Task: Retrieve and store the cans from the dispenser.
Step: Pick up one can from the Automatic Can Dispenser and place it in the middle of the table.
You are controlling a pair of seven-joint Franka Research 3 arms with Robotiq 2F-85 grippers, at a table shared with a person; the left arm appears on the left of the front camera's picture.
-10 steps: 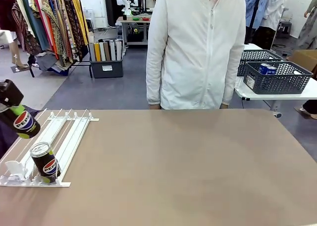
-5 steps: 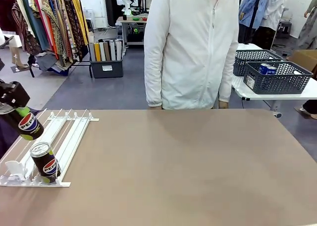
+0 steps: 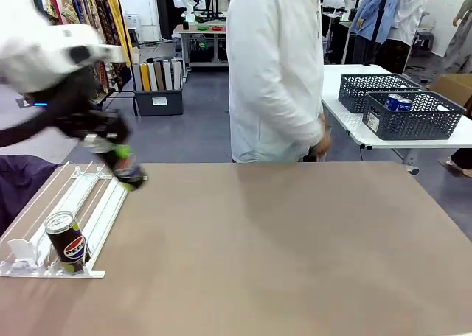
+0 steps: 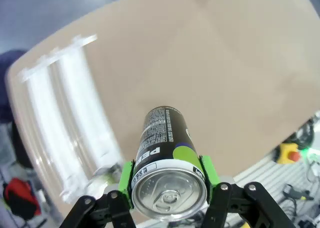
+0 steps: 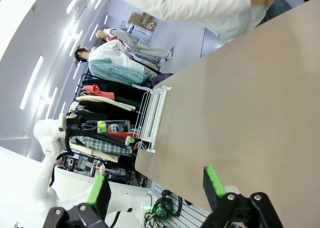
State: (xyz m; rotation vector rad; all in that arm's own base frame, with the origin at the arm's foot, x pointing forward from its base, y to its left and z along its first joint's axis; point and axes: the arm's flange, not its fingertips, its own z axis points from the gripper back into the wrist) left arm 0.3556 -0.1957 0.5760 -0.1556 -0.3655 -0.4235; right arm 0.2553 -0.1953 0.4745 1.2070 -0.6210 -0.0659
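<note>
While clamped between the green pads point(image 4: 125, 182) of the left gripper point(image 4: 167, 180), 1 black Pepsi can point(image 4: 164, 133) hangs tilted, blurred, over the dispenser's point(image 3: 109, 202) far right corner. At the dispenser's near end, 1 other Pepsi can point(image 3: 68, 242) stands upright in a lane. Well apart from the dispenser, across the tan table point(image 3: 295, 240), the right gripper point(image 5: 156, 185) is spread wide, holding nothing.

The held can point(image 4: 167, 153) was black with a silver top. The dispenser point(image 3: 74, 196) was white, the bench point(image 3: 280, 240) plain tan.
</note>
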